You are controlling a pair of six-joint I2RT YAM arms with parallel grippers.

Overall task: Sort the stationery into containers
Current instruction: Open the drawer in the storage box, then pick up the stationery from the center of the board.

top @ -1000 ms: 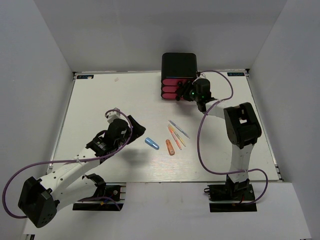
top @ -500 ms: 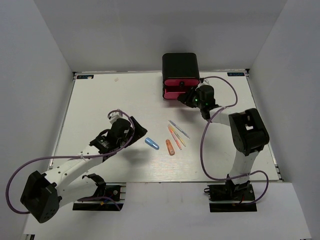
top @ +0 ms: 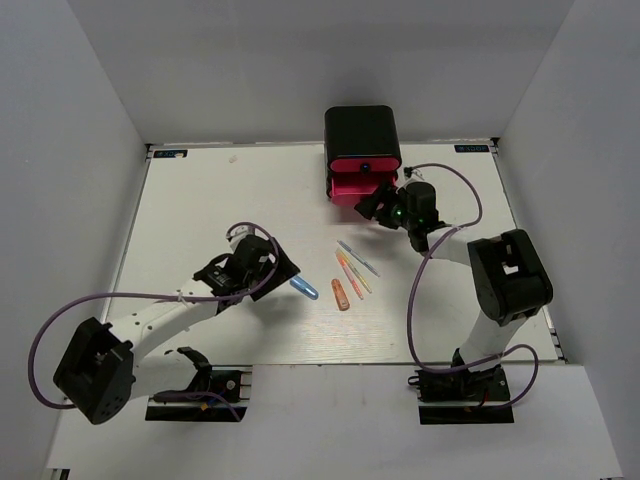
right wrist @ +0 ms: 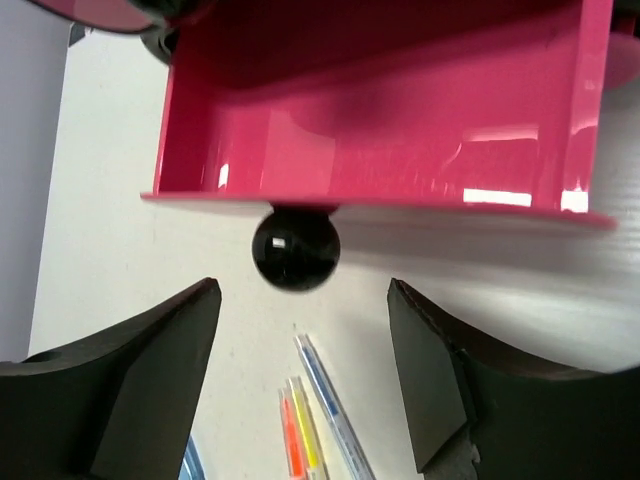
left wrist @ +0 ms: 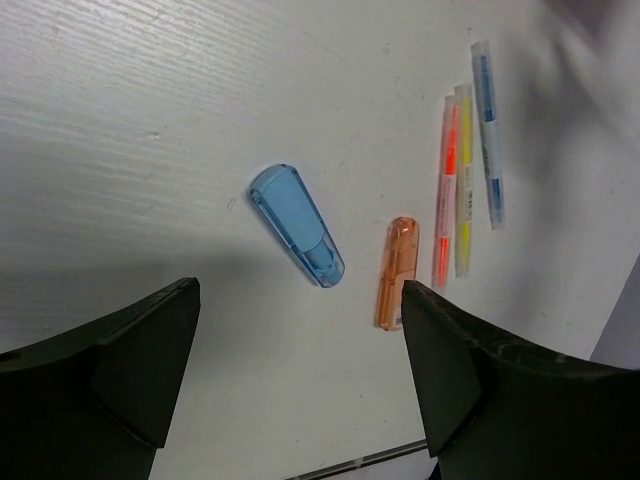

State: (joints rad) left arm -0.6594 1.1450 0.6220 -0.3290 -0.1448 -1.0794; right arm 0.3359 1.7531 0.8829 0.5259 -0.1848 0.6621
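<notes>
The black cabinet (top: 360,128) stands at the back. One pink drawer (top: 352,187) is pulled out, and in the right wrist view (right wrist: 380,130) it is empty. My right gripper (top: 375,208) is open just in front of its black knob (right wrist: 295,247), with a finger on each side and not touching it; the gripper also shows in the right wrist view (right wrist: 303,312). The stationery lies mid-table: a stubby blue marker (left wrist: 297,225), an orange one (left wrist: 398,272), and pink (left wrist: 445,190), yellow (left wrist: 463,180) and grey-blue (left wrist: 488,130) pens. My left gripper (left wrist: 300,370) is open and empty, just left of the blue marker (top: 304,288).
Another shut pink drawer (top: 365,163) with its knob shows above the open one. White walls enclose the table on three sides. The right arm's purple cable (top: 415,280) loops over the table to the right of the pens.
The right gripper drew the pink drawer out of the cabinet and now stands open off its knob. The left gripper moved right and closer to the blue marker.
</notes>
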